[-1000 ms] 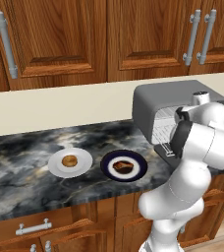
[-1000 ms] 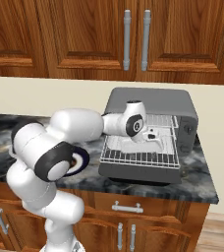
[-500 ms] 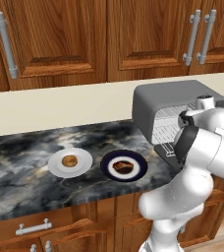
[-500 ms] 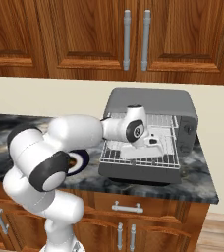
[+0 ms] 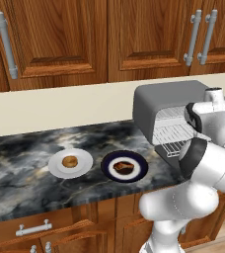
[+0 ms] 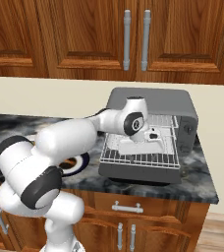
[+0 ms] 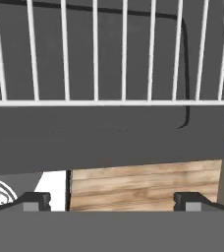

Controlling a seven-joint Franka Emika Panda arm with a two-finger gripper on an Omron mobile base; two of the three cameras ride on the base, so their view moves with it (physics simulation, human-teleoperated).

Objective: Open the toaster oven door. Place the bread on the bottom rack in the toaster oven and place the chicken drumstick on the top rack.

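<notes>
We saw the toaster oven (image 5: 171, 106) w/ its door (image 6: 133, 174) dropped flat, a wire rack (image 6: 141, 156) pulled out over it. Gripper (image 7: 109, 199) hovered above the door's front edge, jaws wide apart, holding nothing. Bread (image 5: 70, 161) sat on a white plate (image 5: 85, 166) at 9 o'clock of the drumstick (image 5: 124, 167) on its dark plate (image 5: 139, 170).

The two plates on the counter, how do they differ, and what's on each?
The left plate is white and holds the bread, a small round golden-tan bun. The right plate is dark blue with a pale centre and holds the chicken drumstick, a darker brown, lumpy piece. The dark plate sits nearer the toaster oven. Both are round, similar in size, and lie flat on the marble counter.
</notes>
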